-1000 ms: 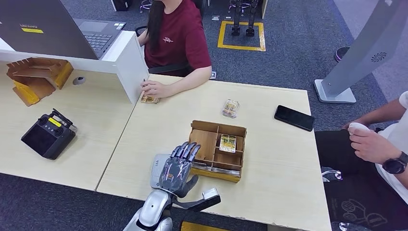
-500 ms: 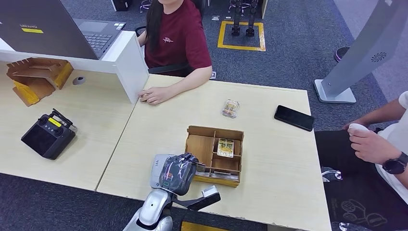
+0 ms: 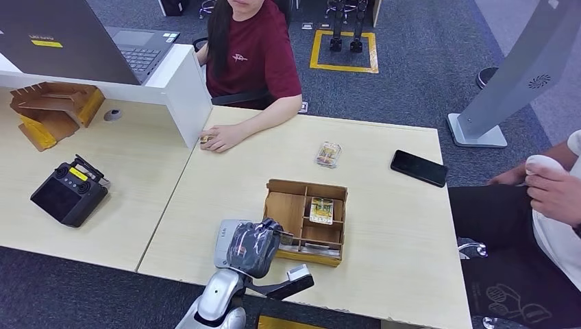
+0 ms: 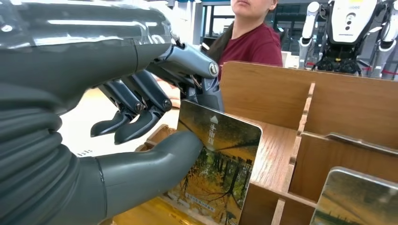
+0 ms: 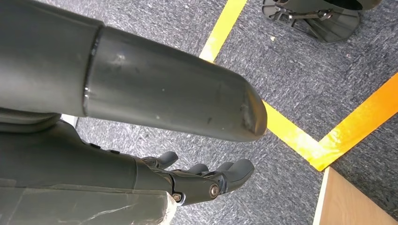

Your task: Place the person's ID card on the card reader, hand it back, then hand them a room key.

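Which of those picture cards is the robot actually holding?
The card pinched in its left hand at the wooden box's near-left corner; another sits inside, one lies beyond.

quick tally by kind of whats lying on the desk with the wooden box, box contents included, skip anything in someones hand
picture cards: 2 (one in a box compartment, one on the tabletop)
light wooden divided box: 1
black smartphone: 1
grey card reader: 1
total: 5

The left hand (image 4: 141,101) has a grey ribbed cover, a thick grey thumb, darker fingers with silver screws; a silver arm (image 3: 218,301) carries it.
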Action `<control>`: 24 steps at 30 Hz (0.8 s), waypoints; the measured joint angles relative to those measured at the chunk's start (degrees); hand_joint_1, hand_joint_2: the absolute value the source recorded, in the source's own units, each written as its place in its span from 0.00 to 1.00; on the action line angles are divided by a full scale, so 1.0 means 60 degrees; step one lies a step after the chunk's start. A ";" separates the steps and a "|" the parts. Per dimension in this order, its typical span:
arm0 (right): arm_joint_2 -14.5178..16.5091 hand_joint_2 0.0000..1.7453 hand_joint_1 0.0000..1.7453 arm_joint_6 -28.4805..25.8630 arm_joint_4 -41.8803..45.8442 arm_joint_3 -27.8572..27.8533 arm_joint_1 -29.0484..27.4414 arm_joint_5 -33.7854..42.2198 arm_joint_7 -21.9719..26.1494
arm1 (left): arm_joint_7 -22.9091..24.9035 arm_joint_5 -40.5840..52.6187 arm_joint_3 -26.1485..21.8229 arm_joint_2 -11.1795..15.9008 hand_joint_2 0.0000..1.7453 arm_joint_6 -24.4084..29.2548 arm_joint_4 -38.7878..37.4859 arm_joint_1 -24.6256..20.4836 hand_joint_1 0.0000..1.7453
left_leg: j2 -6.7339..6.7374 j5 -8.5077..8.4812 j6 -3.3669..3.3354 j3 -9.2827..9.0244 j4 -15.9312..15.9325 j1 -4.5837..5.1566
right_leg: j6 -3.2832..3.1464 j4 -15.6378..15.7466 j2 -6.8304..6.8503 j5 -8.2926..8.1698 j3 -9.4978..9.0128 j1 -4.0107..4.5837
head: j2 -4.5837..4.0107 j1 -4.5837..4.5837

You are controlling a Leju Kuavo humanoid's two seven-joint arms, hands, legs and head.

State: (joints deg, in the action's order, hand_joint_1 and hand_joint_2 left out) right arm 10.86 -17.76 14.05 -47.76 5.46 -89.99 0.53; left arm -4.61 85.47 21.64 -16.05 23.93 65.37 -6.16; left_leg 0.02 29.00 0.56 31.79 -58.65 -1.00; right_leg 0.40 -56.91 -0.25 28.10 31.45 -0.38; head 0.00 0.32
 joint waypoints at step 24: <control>0.0000 0.00 0.00 -0.0027 0.0000 0.0054 -0.0018 0.0000 -0.0025 | 0.0734 0.0366 0.0102 0.0036 1.00 -0.0674 0.4002 -0.0158 1.00 | 0.0000 -0.0001 0.0001 0.0002 0.0000 -0.0001 | 0.0000 -0.0002 0.0000 0.0000 0.0002 0.0001 | 0.0000 0.0000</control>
State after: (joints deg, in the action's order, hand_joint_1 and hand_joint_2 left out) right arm 10.86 -17.93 14.05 -47.44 5.35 -89.99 0.38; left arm -0.20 87.67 22.25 -15.84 19.89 89.39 -7.11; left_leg 0.02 28.99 0.56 31.80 -58.65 -1.01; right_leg 0.39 -56.92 -0.25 28.09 31.46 -0.38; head 0.00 0.32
